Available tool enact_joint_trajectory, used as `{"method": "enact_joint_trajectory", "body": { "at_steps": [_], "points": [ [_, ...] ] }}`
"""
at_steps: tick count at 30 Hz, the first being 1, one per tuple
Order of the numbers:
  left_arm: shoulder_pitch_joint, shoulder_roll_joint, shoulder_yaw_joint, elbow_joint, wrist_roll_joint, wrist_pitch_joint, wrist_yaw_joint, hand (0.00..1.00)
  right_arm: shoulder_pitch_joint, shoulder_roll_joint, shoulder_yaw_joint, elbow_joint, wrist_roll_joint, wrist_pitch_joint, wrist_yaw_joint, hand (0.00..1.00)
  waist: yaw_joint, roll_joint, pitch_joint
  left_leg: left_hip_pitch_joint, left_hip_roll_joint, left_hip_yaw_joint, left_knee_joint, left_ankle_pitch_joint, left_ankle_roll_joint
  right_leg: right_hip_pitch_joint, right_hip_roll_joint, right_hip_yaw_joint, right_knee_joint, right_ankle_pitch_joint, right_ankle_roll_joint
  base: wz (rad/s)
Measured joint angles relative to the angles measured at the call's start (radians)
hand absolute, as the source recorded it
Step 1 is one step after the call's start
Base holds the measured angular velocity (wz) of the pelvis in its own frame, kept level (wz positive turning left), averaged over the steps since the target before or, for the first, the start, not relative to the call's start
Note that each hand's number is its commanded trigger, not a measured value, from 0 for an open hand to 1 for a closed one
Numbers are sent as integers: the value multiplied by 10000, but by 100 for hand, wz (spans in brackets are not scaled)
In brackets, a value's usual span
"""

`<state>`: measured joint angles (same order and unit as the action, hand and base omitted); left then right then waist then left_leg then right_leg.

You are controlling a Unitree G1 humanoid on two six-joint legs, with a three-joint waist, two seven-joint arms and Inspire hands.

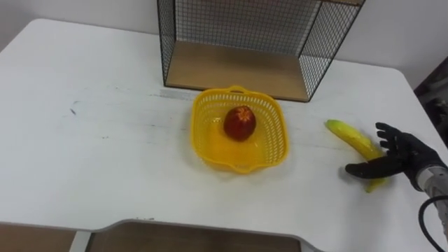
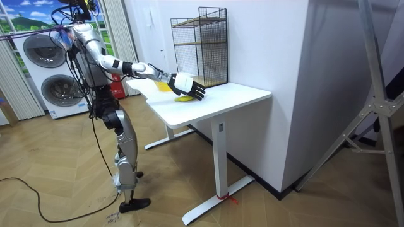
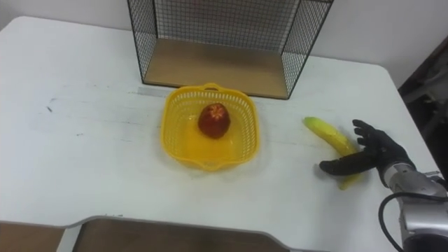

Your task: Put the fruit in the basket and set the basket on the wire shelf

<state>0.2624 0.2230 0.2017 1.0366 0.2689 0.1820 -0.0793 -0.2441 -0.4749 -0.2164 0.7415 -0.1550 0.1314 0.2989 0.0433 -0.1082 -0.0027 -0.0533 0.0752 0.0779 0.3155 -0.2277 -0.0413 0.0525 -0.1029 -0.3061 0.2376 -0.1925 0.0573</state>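
White table (image 1: 105,140), seen from the robot's head. Wire shelf (image 1: 238,28) stands at the far edge, a black mesh cage with a wooden floor and its open front towards the robot. Yellow basket (image 1: 276,140) sits on the table just before the shelf's front edge, upright, near the table's middle. One red fruit (image 1: 239,122) lies inside the basket, slightly towards the far side of its bottom. Banana (image 1: 350,136) lies flat on the table to the right of the basket, apart from it, slanting from its far-left tip to a near-right end. Right hand (image 1: 399,155), black, comes in from the right edge and is at the banana's near end: fingers spread and fairly straight on the far side of the fruit, thumb stretched out to the left on the near side, so the banana runs between thumb and fingers. The hand is not closed round it; whether the palm touches the banana, cannot tell. In the room view the robot stands upright on both legs at the table's end on the room view's left, right arm stretched out level over the tabletop, two washing machines (image 2: 47,75) behind it.
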Motion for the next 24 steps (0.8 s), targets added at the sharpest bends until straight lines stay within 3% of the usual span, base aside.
{"method": "enact_joint_trajectory", "body": {
  "at_steps": [5, 16, 17, 18, 19, 24],
  "points": [
    [-44, 8, 4, 12, 31, 24, -13, 0, 4, -35, -2, 155, -918, -4, 81, 0, 205, 29, 5, -36, -5, -84, 118, -3, 4, 28, 4, -60, -12, 4, -6, 4],
    [-297, 44, 12, 28, 75, 141, -27, 0, 6, -33, -15, 350, -1703, 9, 252, 0, 209, 44, -6, 135, -19, -255, 154, -2, 2, 371, 37, -241, -203, 3, -7, 5],
    [-310, 44, 12, 29, 77, 146, -27, 0, 3, -33, -16, 367, -1708, 9, 251, 8, 214, 43, -6, 136, -19, -257, 158, -2, 2, 372, 37, -241, -199, 3, -7, 0],
    [-319, 45, 12, 29, 78, 148, -27, 0, -1, -33, -17, 375, -1714, 9, 251, 26, 215, 43, -6, 136, -19, -258, 160, -2, 2, 372, 37, -241, -197, 3, -7, 0],
    [-349, 45, 12, 29, 77, 151, -27, 0, -8, -33, -17, 390, -1718, 9, 251, 100, 215, 44, -6, 136, -19, -261, 166, -2, 1, 374, 37, -242, -196, 3, -7, 0],
    [-494, 78, 25, 36, 79, 155, -33, 0, -76, -181, -17, 439, -2617, 32, -21, 100, 386, 27, -5, 145, -18, -260, 150, -2, 2, 370, 37, -241, -195, 3, -8, 0]
  ]
}}
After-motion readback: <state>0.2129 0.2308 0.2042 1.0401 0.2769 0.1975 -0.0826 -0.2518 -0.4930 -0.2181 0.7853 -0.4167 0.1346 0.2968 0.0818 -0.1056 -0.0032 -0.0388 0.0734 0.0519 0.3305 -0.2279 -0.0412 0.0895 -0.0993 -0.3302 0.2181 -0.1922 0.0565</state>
